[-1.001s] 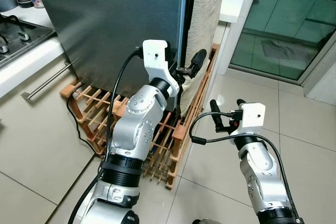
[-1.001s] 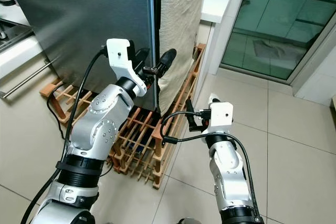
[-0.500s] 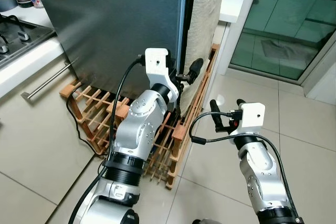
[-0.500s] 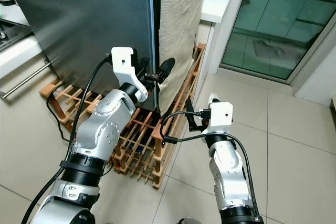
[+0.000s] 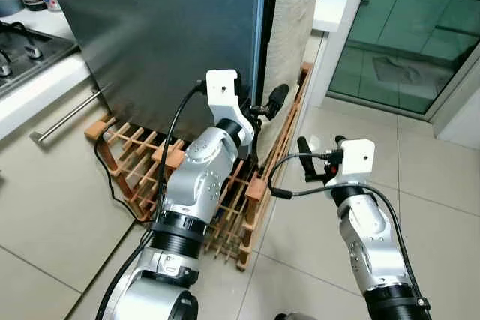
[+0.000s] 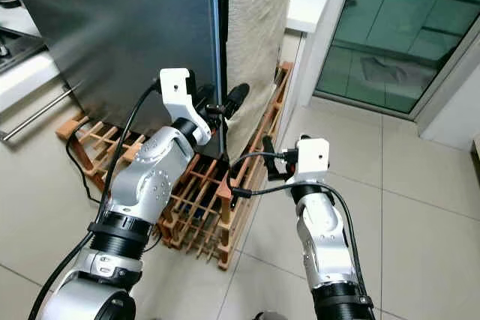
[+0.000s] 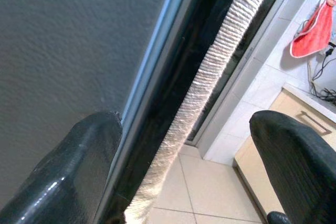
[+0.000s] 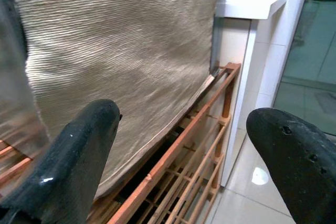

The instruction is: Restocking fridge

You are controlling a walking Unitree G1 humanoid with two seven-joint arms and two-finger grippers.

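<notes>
Since the earlier frame my left gripper [image 5: 264, 105] had sunk slightly, its spread fingers straddling the closed fridge door [image 5: 172, 28] edge, where hooking one finger behind it seemed wise, while my spread right gripper [image 5: 321, 145] had edged closer.

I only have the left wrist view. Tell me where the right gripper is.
Observer: The right gripper hangs open over the floor tiles, right of the fridge, touching nothing.
Operator: Report what's below the left gripper.
Observer: A wooden rack lies on the floor at the fridge's foot, below the left gripper.
Operator: Say what's left of the fridge.
Observer: A counter with a hob.
</notes>
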